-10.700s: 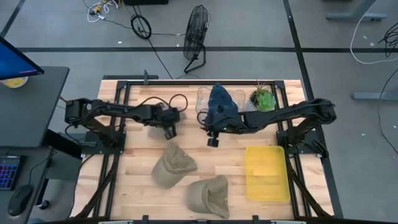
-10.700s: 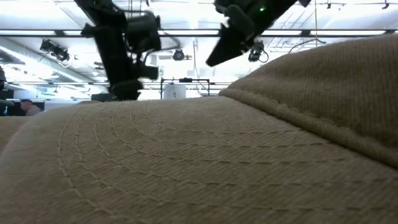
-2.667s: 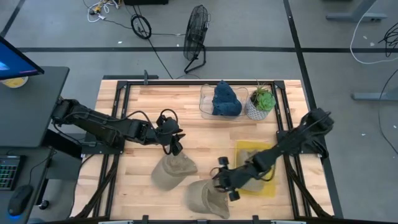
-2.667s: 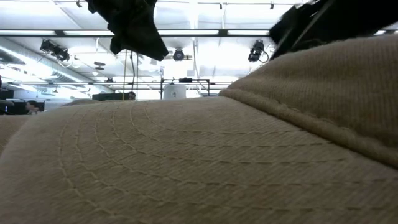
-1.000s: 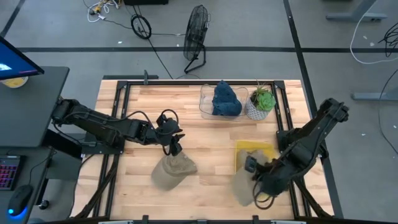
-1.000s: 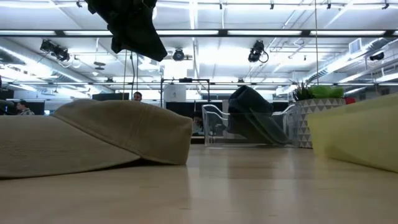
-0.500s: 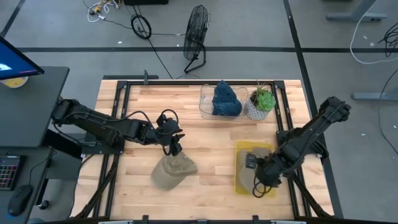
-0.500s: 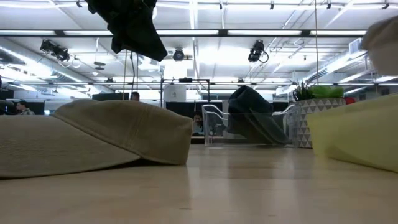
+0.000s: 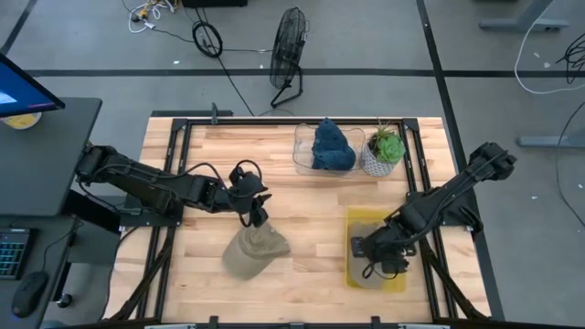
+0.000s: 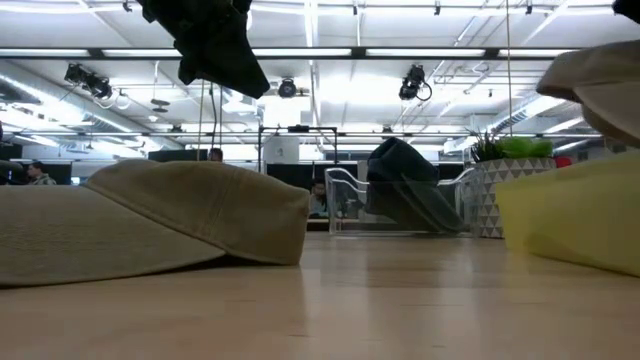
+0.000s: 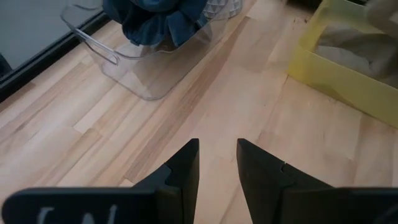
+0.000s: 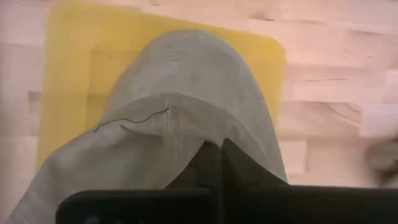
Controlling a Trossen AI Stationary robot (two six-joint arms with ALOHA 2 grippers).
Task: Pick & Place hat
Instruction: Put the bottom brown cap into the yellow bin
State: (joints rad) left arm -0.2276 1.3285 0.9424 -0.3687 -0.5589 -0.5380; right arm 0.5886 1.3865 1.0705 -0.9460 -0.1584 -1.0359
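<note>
— Where's the hat it's moving?

— The right gripper [image 9: 373, 259] has its 2 fingers pinched together on a soft khaki cloth cap [image 12: 180, 124], holding it over the shallow yellow plastic tray [image 9: 352, 228] near the table's right edge. From the right wrist camera the cap drapes across the tray's yellow floor, its fabric caught between the dark fingers [image 12: 214, 163]. At table height, a bit of the cap [image 10: 600, 80] hangs above the tray's wall [image 10: 570, 220] — I can't tell whether any of it rests on the tray yet.

— And the other arm?

— The left gripper [image 9: 256, 212] hovers high up behind the 2nd khaki cap [image 9: 251, 250], which lies flat on the light wooden table [image 9: 302, 210] left of centre. Its fingers [image 11: 186, 168] stand a narrow gap apart with nothing between them.

— What's at the back?

— A clear plastic bin [image 9: 302, 155] with a bunched dark blue cloth hat [image 9: 331, 146] in it, and just beside that a small green plant in a patterned white pot [image 9: 384, 148]. Beyond the table, a black floor fan [image 9: 288, 50] stands on the grey floor.
</note>
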